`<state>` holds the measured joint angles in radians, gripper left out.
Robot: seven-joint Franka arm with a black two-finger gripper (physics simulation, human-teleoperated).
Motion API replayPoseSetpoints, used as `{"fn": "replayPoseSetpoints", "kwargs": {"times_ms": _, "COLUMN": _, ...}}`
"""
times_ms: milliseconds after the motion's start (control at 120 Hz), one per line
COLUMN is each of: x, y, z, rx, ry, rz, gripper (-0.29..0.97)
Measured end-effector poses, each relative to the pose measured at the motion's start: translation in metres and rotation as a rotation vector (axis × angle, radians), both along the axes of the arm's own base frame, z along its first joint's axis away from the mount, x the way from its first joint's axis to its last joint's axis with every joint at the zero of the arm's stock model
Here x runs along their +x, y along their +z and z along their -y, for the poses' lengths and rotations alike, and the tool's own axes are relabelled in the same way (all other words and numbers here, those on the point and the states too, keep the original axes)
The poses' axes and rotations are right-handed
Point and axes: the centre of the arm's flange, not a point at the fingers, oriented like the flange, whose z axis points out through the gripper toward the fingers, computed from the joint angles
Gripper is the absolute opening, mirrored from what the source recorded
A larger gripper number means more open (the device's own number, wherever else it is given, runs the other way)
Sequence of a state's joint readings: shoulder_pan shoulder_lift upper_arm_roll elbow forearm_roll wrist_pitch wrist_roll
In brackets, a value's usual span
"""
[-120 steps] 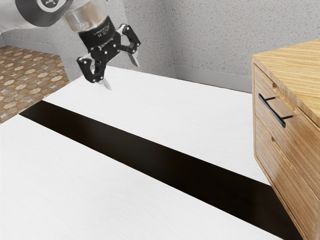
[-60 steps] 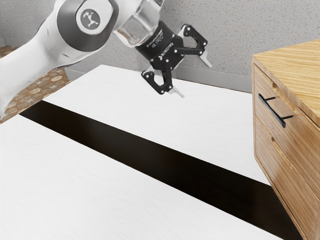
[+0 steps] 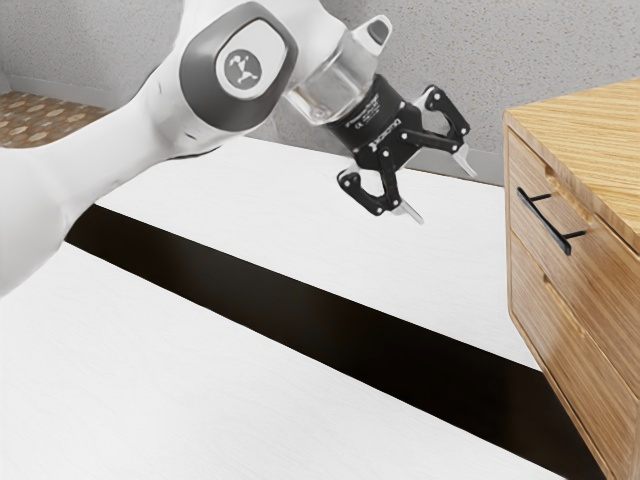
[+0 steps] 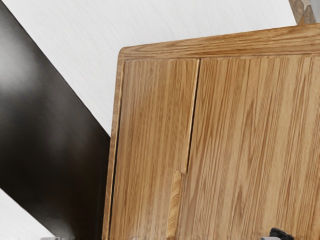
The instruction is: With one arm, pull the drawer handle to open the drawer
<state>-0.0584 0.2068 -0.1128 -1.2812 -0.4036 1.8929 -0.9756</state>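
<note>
The gripper [image 3: 438, 188] hangs in the air with its two fingers spread wide, released, holding nothing and touching nothing, above the white surface [image 3: 250, 400]. The drawer handle [image 3: 545, 220] is a black bar on the top drawer [image 3: 530, 180] of the wooden cabinet [image 3: 590, 130] at the exterior view's right, and the drawer front lies flush with the cabinet. Compared with half a second ago, the gripper has moved toward the exterior view's right and is nearer the handle but apart from it, while the drawer has not moved.
</note>
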Motion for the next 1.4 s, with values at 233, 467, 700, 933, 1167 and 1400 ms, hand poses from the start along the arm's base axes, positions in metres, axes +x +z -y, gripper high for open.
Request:
{"fn": "replayPoseSetpoints", "kwargs": {"times_ms": 233, "x": -0.002, "y": -0.004, "z": 0.043, "rx": 0.0, "ry": -0.101, "rz": 0.028, "gripper": 0.45}}
{"fn": "replayPoseSetpoints", "kwargs": {"times_ms": 467, "x": 0.0, "y": -0.012, "z": 0.063, "rx": -0.004, "ry": -0.149, "rz": 0.045, "gripper": 0.42}}
{"fn": "replayPoseSetpoints", "kwargs": {"times_ms": 700, "x": 0.005, "y": -0.023, "z": 0.072, "rx": -0.006, "ry": -0.173, "rz": 0.047, "gripper": 0.38}}
{"fn": "replayPoseSetpoints", "kwargs": {"times_ms": 933, "x": 0.006, "y": -0.028, "z": 0.079, "rx": -0.006, "ry": -0.19, "rz": 0.049, "gripper": 0.35}}
{"fn": "replayPoseSetpoints", "kwargs": {"times_ms": 1167, "x": 0.008, "y": -0.03, "z": 0.079, "rx": -0.005, "ry": -0.194, "rz": 0.05, "gripper": 0.23}}
{"fn": "replayPoseSetpoints", "kwargs": {"times_ms": 1400, "x": 0.007, "y": -0.029, "z": 0.074, "rx": -0.003, "ry": -0.186, "rz": 0.053, "gripper": 0.14}}
